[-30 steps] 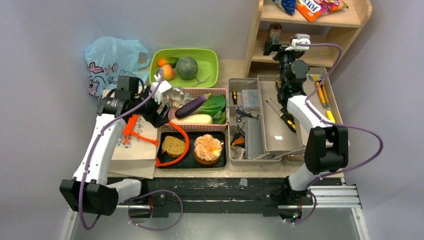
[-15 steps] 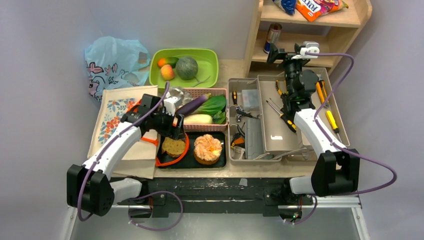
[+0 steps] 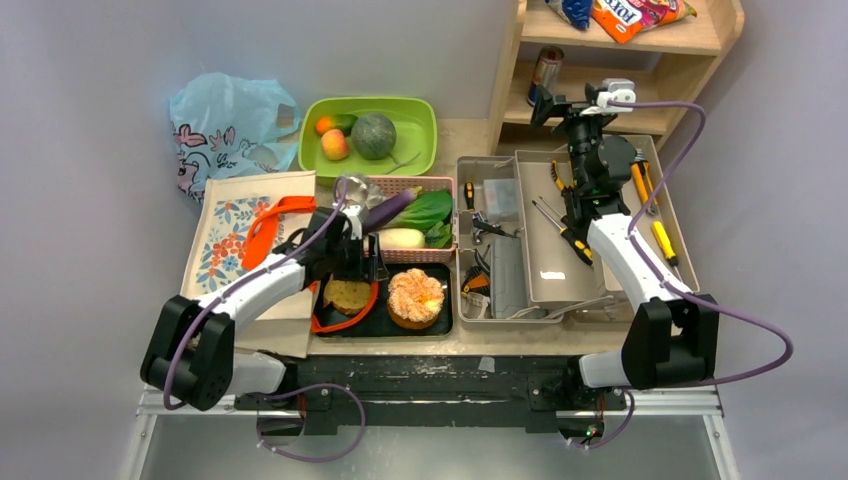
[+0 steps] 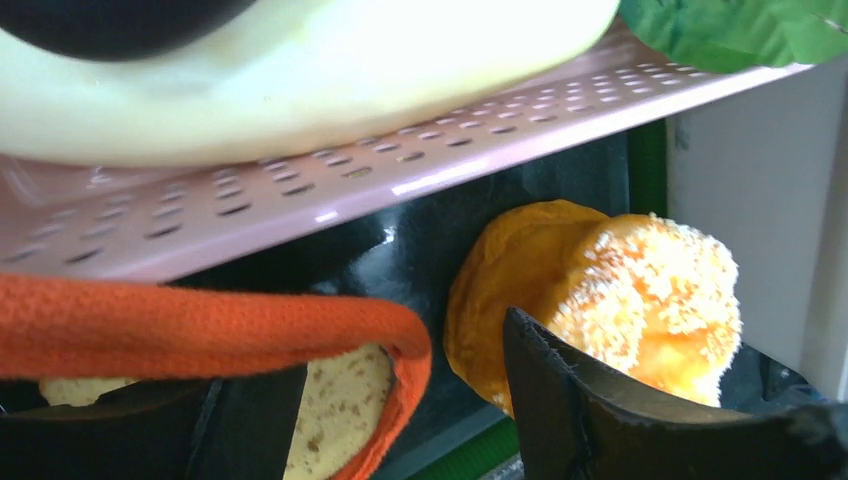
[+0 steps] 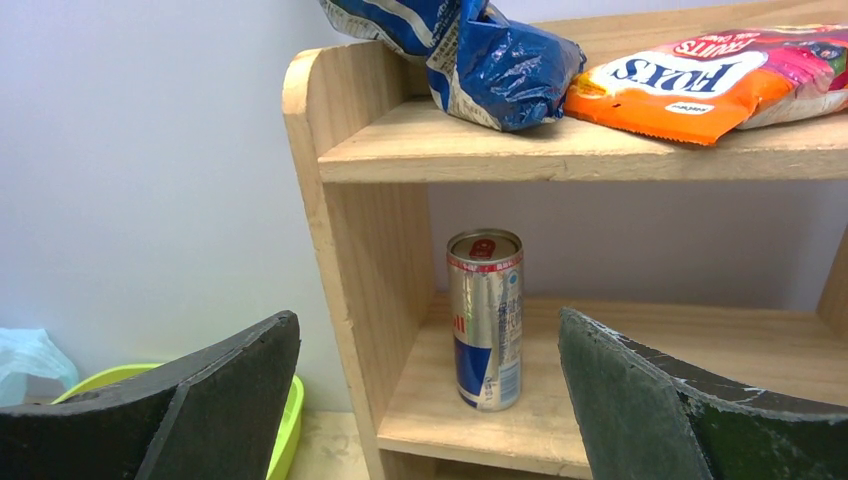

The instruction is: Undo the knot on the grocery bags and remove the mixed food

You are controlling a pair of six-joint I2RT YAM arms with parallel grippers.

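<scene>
The crinkly light-blue bag [image 3: 225, 125] sits at the back left; I cannot make out its knot. The beige tote [image 3: 235, 240] lies flat. One of its orange handles [image 4: 200, 320] loops over the black tray [image 3: 440, 325] around the bread slice [image 3: 347, 294]. My left gripper [image 3: 362, 268] hangs open low over that tray [image 4: 390, 390], with the handle loop between its jaws and the orange-topped pastry [image 4: 620, 290] beside its right finger. My right gripper [image 3: 560, 105] is open and empty, facing the drink can [image 5: 485, 320] standing on the lower shelf. The blue snack pack [image 5: 490, 50] lies on the upper shelf.
A green bin [image 3: 415, 125] holds an orange, a peach [image 3: 335, 145] and a melon [image 3: 373, 135]. A pink basket [image 3: 440, 185] holds the eggplant [image 3: 385, 212], radish [image 3: 400, 238] and greens. An open grey toolbox [image 3: 520, 250] fills the right. An orange snack packet [image 5: 700, 75] is on the top shelf.
My left arm has swung from over the tote down and right to the black tray. My right gripper has drawn back a little from the can on the shelf.
</scene>
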